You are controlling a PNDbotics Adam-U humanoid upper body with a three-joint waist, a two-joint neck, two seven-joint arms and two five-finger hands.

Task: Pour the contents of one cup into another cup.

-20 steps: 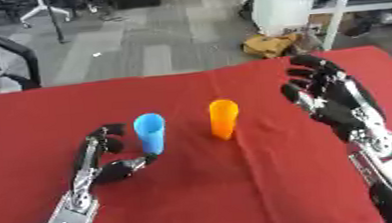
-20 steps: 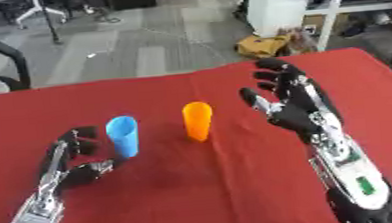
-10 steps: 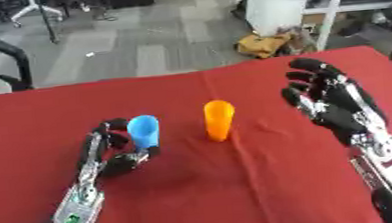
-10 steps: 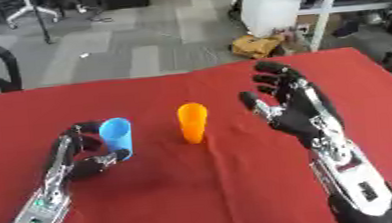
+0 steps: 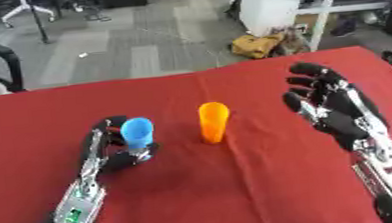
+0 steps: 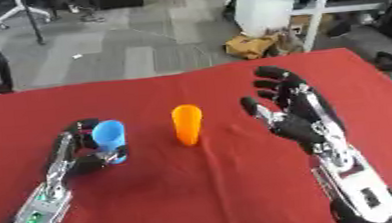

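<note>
While the left hand [image 5: 115, 152] curls its fingers round the blue cup [image 5: 137, 133], that cup stands upright on the bench [image 5: 241, 195], just left of the orange cup [image 5: 214, 122], near enough to tip across. Grasped low, its open mouth stays clear for pouring. Right of the orange cup, the right hand [image 6: 296, 115] hovers with fingers spread, holding nothing, probably ready to steady the receiver. Both cups look like smooth, tapered plastic; the two are about the same size and shape. A matte red cloth covers the bench; any contents cannot be seen
</note>
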